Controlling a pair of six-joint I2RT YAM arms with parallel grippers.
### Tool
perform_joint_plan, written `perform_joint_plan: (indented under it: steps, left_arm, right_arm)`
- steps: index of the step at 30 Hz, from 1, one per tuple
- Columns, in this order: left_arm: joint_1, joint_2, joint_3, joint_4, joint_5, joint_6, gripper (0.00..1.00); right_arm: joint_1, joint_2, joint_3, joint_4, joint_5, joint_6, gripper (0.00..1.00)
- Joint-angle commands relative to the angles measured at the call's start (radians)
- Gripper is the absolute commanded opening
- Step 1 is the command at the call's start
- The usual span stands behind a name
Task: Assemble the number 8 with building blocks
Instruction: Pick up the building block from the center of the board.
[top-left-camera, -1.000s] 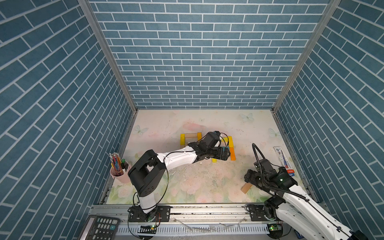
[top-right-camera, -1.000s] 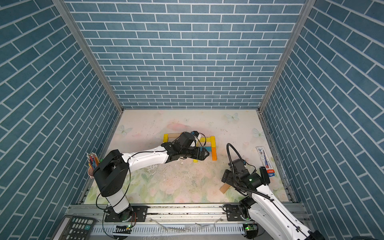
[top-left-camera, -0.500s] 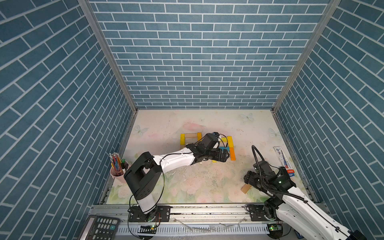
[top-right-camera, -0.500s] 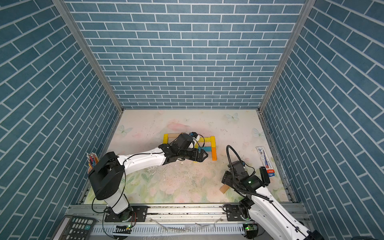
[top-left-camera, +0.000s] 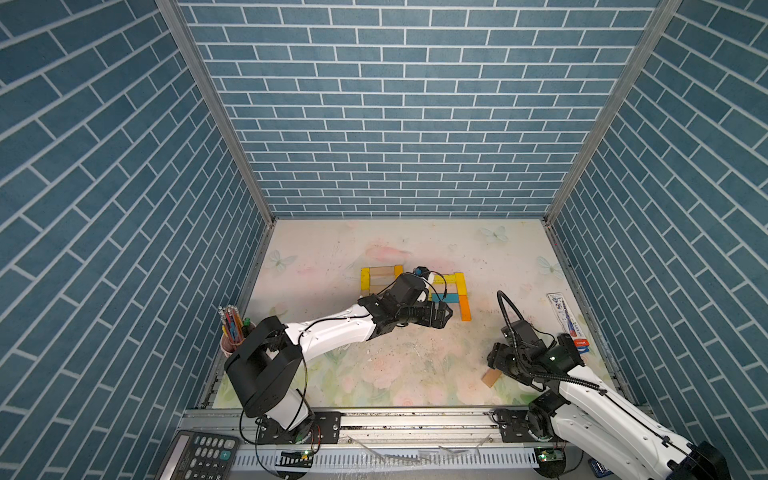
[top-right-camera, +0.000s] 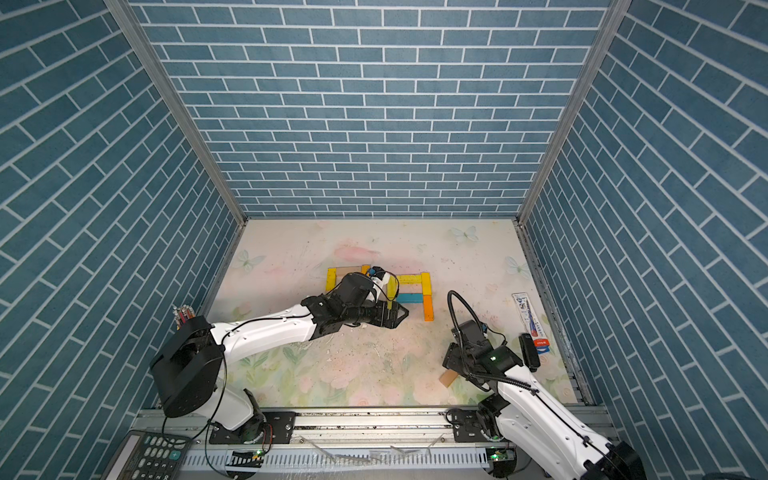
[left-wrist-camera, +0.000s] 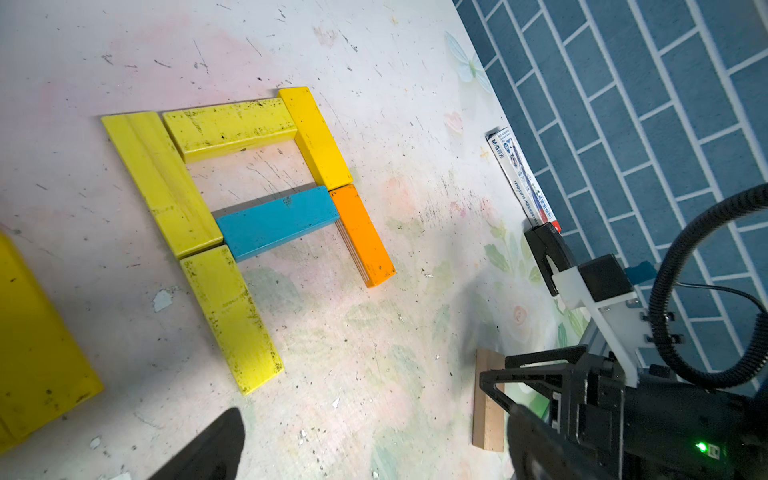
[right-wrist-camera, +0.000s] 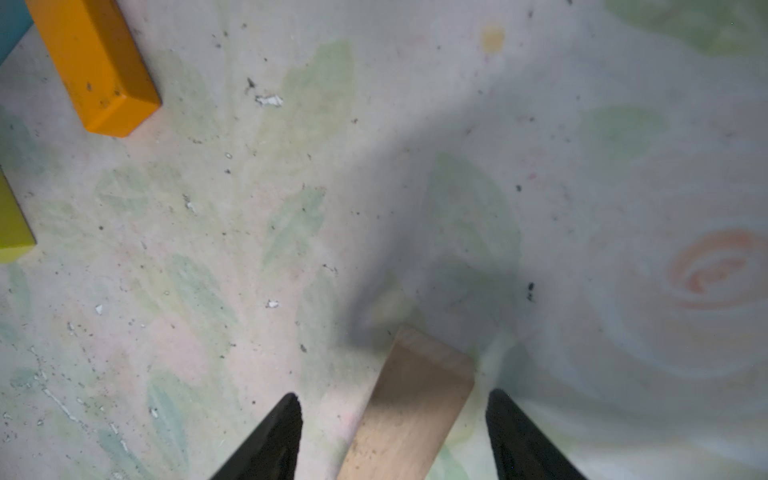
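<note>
Right gripper (right-wrist-camera: 394, 395) lower, jaws narrowed astride tan block (right-wrist-camera: 419, 374), not touching; left gripper (top-left-camera: 444, 316) gaping, well apart from it.

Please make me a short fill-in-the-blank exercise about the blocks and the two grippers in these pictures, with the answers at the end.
1. The crossbar between a yellow block and the orange block is painted ____.
2. The right gripper has its open jaws on either side of a ____ plank.
3. The left gripper is open and holds ____.
Answers: blue; tan; nothing.
</note>
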Motion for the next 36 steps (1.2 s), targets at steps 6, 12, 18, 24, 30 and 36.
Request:
perform_joint_plan:
  steps: [6,12,18,24,30,36]
  left_arm:
    - [-0.004,-0.068,-0.076,0.074,-0.002,-0.016,1.0]
    - [0.012,-0.12,-0.113,0.017,-0.042,-0.039,0.99]
    - [0.045,-0.214,-0.191,0.016,-0.048,-0.048,0.99]
    - [0.048,-0.287,-0.237,-0.035,-0.079,-0.039,0.99]
    - [0.059,-0.362,-0.288,-0.082,-0.115,-0.041,0.99]
    - [0.066,-0.427,-0.341,-0.079,-0.145,-0.064,1.0]
  right_arm:
    - [0.027,0.082,0.031,0.015,-0.03,0.035,0.61]
    - [0.049,0.154,0.045,0.069,-0.021,0.033,0.44]
    - [0.055,0.266,0.111,0.14,-0.012,-0.056,0.29]
    - [0.058,0.475,0.224,0.246,-0.088,-0.201,0.22]
    - [0.067,0.658,0.367,0.275,-0.142,-0.32,0.25]
    - [0.112,0.802,0.492,0.259,-0.144,-0.375,0.27]
